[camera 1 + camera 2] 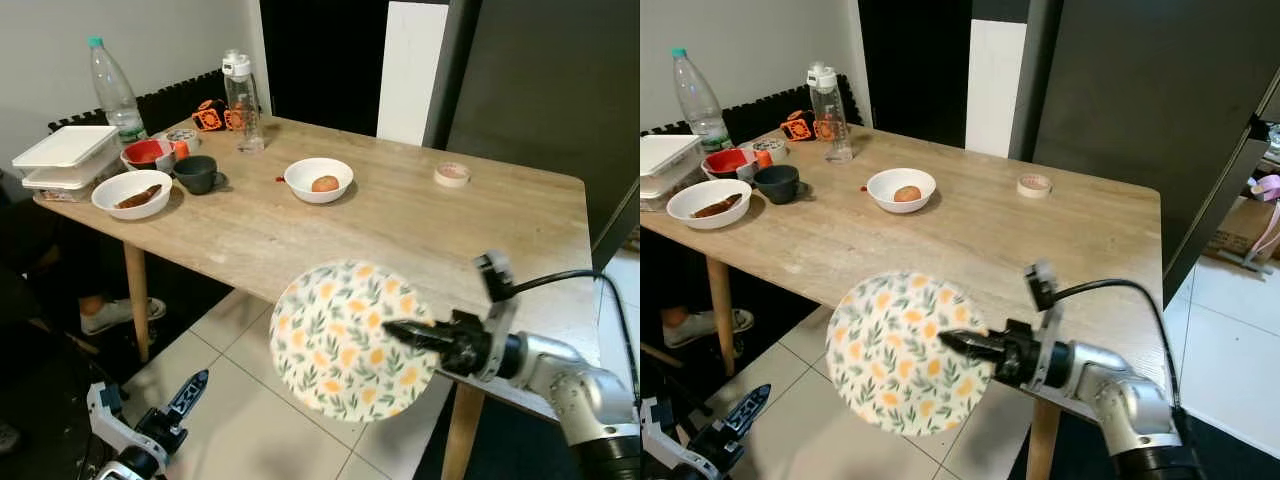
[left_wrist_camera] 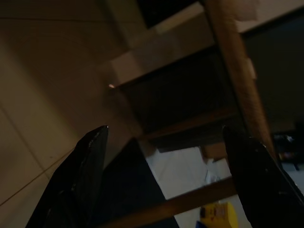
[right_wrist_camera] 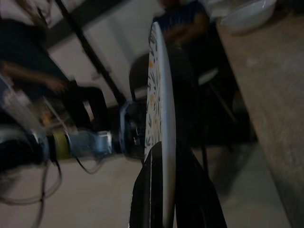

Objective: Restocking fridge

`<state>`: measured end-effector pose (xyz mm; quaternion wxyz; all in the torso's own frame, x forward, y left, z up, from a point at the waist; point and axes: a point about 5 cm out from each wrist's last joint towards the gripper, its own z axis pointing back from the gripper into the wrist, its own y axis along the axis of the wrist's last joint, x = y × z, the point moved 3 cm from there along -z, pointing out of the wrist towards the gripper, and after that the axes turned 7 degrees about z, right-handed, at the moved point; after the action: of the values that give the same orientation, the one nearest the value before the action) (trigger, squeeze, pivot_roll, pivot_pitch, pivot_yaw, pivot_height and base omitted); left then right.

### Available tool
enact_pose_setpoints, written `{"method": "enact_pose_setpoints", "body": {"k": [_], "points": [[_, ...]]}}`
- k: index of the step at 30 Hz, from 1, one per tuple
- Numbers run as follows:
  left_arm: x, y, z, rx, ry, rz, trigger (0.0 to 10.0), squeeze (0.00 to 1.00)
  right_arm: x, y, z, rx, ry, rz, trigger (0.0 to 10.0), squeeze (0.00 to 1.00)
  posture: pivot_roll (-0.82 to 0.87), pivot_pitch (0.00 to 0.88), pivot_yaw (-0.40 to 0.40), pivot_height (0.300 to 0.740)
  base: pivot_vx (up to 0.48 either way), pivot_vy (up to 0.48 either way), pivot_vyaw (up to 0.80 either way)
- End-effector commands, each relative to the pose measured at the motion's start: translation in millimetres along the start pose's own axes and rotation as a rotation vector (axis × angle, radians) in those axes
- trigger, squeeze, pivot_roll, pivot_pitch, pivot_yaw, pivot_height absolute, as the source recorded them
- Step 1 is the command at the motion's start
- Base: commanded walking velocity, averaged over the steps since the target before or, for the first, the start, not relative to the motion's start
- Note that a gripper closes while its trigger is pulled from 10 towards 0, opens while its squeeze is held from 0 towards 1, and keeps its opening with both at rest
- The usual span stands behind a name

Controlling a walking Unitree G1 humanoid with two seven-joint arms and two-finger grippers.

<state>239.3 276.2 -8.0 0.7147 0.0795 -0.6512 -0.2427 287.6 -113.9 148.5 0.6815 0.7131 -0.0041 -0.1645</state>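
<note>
A round plate with an orange-and-green fruit print (image 1: 345,338) hangs in the air in front of the wooden table's (image 1: 420,225) near edge, tilted toward me. My right gripper (image 1: 408,334) is shut on the plate's right rim; the right wrist view shows the plate (image 3: 159,118) edge-on between the fingers. My left gripper (image 1: 185,392) hangs low over the tiled floor at the lower left, its fingers (image 2: 90,161) spread apart with nothing between them.
On the table stand a white bowl with a brown food item (image 1: 319,180), a tape roll (image 1: 452,174), a dark cup (image 1: 197,173), a red bowl (image 1: 148,153), another white bowl (image 1: 131,193), two bottles (image 1: 243,102) and white containers (image 1: 66,157). A person's shoe (image 1: 112,314) rests under the table.
</note>
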Motion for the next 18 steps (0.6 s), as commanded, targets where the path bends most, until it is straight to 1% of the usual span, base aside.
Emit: {"method": "enact_pose_setpoints", "body": {"k": [1, 3, 4, 5, 6, 7, 8, 9, 10, 11, 12, 14, 15, 16, 18], "points": [[-8.9, 5, 5.9, 0.004, 0.062, -0.029, 10.0, 0.0, -2.3, -2, -2.7, -0.043, -0.003, 0.058, 0.0, 0.0, -0.05, 0.0, 0.021, 0.74, 0.0, 0.0, 0.0], [-23.3, -3, 14.1, 0.005, 0.156, -0.02, 10.0, 0.0, -3.6, -18, -10.6, -0.137, -0.013, 0.108, 0.0, 0.0, -0.06, 0.0, 0.023, 0.74, 0.0, 0.0, 0.0], [-30.8, -7, 19.8, 0.007, 0.205, -0.002, 10.0, 0.0, -4.6, -25, -14.5, -0.174, -0.014, 0.126, 0.0, 0.0, -0.06, 0.0, 0.024, 0.74, 0.0, 0.0, 0.0], [-30.8, -7, 19.8, 0.007, 0.205, -0.002, 10.0, 0.0, -4.6, -25, -14.5, -0.174, -0.014, 0.126, 0.0, 0.0, -0.06, 0.0, 0.024, 0.74, 0.0, 0.0, 0.0], [-38.1, -11, 25.5, 0.008, 0.255, 0.007, 10.0, 0.0, -6.0, -31, -17.9, -0.207, -0.012, 0.15, 0.0, 0.0, -0.06, 0.0, 0.026, 0.74, 0.0, 0.0, 0.0], [-38.1, -11, 25.5, 0.008, 0.255, 0.007, 10.0, 0.0, -6.0, -31, -17.9, -0.207, -0.012, 0.15, 0.0, 0.0, -0.06, 0.0, 0.026, 0.74, 0.0, 0.0, 0.0], [-43.3, -14, 29.8, 0.008, 0.292, 0.01, 10.0, 0.0, -7.2, -35, -19.9, -0.226, -0.009, 0.165, 0.0, 0.0, -0.06, 0.0, 0.026, 0.74, 0.0, 0.0, 0.0], [-50.5, -19, 36.3, 0.006, 0.347, 0.018, 10.0, 0.0, -6.8, -41, -23.7, -0.252, -0.02, 0.187, 10.0, 0.0, -0.06, 0.0, 0.03, 0.74, 0.0, 0.0, 0.0], [-50.5, -19, 36.3, 0.006, 0.347, 0.018, 10.0, 0.0, -6.8, -41, -23.7, -0.252, -0.02, 0.187, 10.0, 0.0, -0.06, 0.0, 0.03, 0.74, 0.0, 0.0, 0.0], [-57.5, -25, 43.5, 0.001, 0.402, 0.025, 10.0, 0.0, -5.5, -45, -28.1, -0.26, -0.039, 0.202, 10.0, 0.0, -0.06, 0.0, 0.03, 0.74, 0.0, 0.0, 0.0], [-57.5, -25, 43.5, 0.001, 0.402, 0.025, 10.0, 0.0, -5.5, -45, -28.1, -0.26, -0.039, 0.202, 10.0, 0.0, -0.06, 0.0, 0.03, 0.74, 0.0, 0.0, 0.0], [-65.8, -34, 52.8, -0.008, 0.471, 0.034, 10.0, 0.0, -1.0, -50, -34.0, -0.274, -0.085, 0.223, 10.0, 0.0, -0.06, 0.0, 0.028, 0.74, 0.0, 0.0, 0.0], [-65.8, -34, 52.8, -0.008, 0.471, 0.034, 10.0, 0.0, -1.0, -50, -34.0, -0.274, -0.085, 0.223, 10.0, 0.0, -0.06, 0.0, 0.028, 0.74, 0.0, 0.0, 0.0], [-70.0, -39, 58.4, -0.011, 0.508, 0.04, 10.0, 0.0, 1.6, -55, -37.0, -0.28, -0.111, 0.229, 10.0, 0.0, -0.06, 0.0, 0.028, 0.74, 0.0, 0.0, 0.0], [-70.0, -39, 58.4, -0.011, 0.508, 0.04, 10.0, 0.0, 1.6, -55, -37.0, -0.28, -0.111, 0.229, 10.0, 0.0, -0.06, 0.0, 0.028, 0.74, 0.0, 0.0, 0.0]]}}
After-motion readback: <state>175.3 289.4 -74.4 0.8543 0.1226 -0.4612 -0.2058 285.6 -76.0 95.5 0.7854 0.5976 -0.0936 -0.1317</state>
